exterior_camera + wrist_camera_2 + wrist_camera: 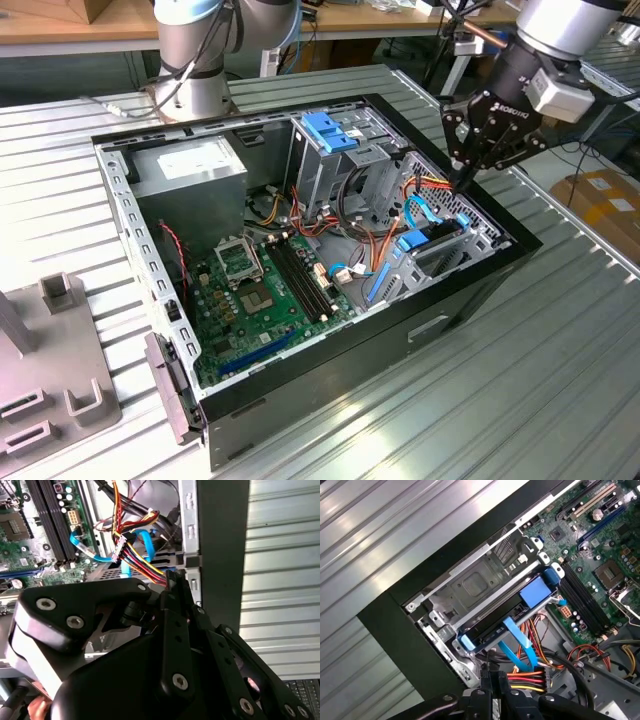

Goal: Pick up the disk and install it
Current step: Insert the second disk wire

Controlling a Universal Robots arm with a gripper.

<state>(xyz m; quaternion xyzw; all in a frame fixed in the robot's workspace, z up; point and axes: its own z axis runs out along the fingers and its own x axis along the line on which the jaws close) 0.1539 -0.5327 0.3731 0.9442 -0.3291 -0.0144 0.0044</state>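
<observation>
End effector [462,178] is hovering over the case [330,370] wall on the exterior view's right, fingers closed together. Tips are sitting right at the coloured wire bundle [142,565]. They're actually pinching it.

The disk [536,592] is lying just beside and below the tips, inboard of that wall. It's standing on edge in its bay in its blue carrier, so it looks already seated rather than waiting for pickup. Its long axis is running square to the wall. A blue flat cable [517,642] is crossing the carrier end nearest the fingers.

Beyond that, the motherboard [265,290] is taking up the case floor. The grey supply box [190,165] is sitting in the far corner. The case itself is resting mid-table [520,380].
</observation>
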